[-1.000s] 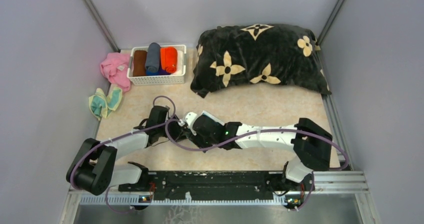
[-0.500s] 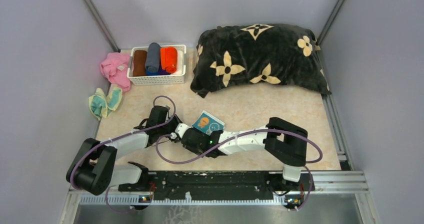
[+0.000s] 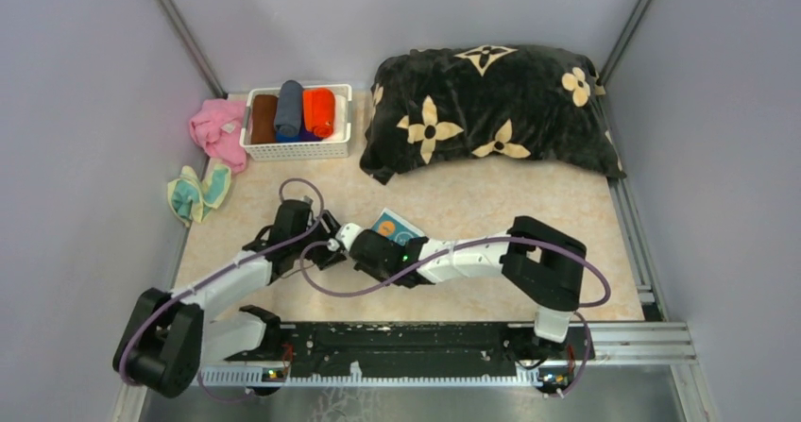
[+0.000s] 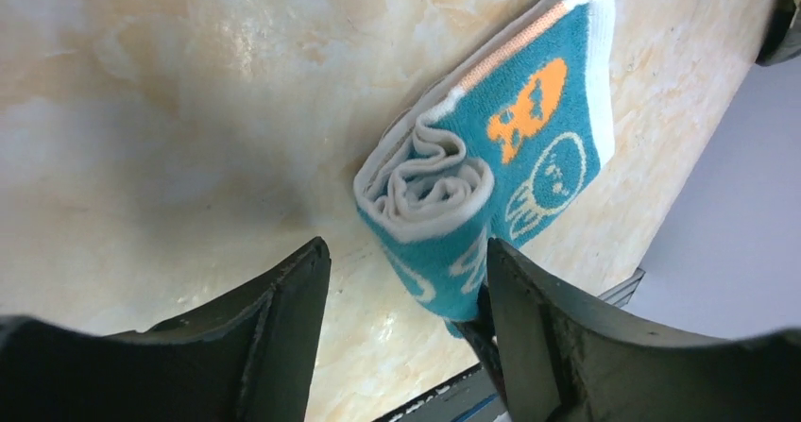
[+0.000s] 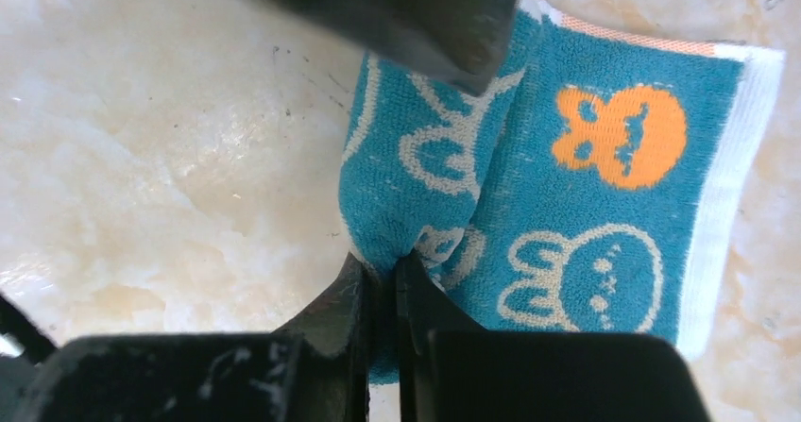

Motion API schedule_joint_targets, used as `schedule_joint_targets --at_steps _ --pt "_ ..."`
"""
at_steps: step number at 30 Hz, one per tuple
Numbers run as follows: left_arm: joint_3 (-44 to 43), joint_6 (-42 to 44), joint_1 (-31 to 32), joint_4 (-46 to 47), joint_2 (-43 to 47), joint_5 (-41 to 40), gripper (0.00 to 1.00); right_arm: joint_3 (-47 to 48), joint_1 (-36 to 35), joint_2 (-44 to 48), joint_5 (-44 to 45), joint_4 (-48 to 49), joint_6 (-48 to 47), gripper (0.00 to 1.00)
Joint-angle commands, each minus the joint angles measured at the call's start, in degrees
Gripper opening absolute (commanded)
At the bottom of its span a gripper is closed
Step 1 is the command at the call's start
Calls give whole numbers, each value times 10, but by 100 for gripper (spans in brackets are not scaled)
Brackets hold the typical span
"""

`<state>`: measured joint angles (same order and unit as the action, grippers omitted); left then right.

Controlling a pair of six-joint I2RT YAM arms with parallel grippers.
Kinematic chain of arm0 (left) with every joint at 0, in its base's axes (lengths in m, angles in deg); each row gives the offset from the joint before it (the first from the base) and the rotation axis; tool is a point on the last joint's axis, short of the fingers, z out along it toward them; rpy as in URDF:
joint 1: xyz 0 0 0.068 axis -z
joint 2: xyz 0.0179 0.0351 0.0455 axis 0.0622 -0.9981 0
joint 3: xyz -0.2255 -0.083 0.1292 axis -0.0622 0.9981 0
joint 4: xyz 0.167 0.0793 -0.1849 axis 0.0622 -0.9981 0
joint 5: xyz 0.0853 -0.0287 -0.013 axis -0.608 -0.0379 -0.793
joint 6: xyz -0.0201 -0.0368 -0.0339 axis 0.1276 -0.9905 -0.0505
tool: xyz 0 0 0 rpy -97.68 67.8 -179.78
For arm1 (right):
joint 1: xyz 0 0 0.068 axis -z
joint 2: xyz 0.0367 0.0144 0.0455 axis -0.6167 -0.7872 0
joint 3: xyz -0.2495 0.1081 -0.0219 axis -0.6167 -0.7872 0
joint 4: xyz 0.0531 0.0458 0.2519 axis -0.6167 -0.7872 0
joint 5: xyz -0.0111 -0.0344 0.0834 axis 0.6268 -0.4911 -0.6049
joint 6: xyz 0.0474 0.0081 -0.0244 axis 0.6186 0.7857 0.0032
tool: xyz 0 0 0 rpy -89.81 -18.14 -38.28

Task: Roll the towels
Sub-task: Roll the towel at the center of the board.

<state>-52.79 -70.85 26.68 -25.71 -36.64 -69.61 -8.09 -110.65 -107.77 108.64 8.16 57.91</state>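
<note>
Holding a brown roll (image 3: 264, 118), a blue-grey roll (image 3: 289, 108) and the orange-red towel (image 3: 319, 110), a white basket (image 3: 295, 151) sits far left on the table (image 3: 491, 205). A pink cloth (image 3: 215, 129) touches its left side, and the yellow-teal towel (image 3: 198, 191) lies near. A black cushion (image 3: 491, 110) fills the far right. Mid-table, the right gripper (image 5: 383, 266) pinches the half-rolled teal towel (image 5: 586, 205). The left gripper (image 4: 406, 252) stands spread around its rolled end.

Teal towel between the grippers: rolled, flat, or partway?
Partway: the teal towel has one end coiled into a roll; the rest lies flat.
</note>
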Motion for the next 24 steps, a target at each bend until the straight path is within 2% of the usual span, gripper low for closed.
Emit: schedule_joint_targets --at_steps 1,5,11,15,18,22,24 --pt "-1 20 -1 -74 73 -47 69 -44 65 15 -272 33 43 0" --pt "10 16 -1 -111 139 -51 72 -74 144 24 -496 136 119 0" --pt "37 -1 -1 -96 167 -14 72 -121 220 -22 -668 285 257 0" --pt "36 -6 -1 -55 136 0 71 -147 254 -67 -726 380 345 0" --pt "24 -4 -1 -23 94 7 70 -166 275 -86 -737 425 396 0" --pt "10 0 -1 8 33 18 62 -172 287 -87 -720 411 394 0" --pt "8 0 0 21 6 23 56 -161 287 -73 -696 363 364 3"
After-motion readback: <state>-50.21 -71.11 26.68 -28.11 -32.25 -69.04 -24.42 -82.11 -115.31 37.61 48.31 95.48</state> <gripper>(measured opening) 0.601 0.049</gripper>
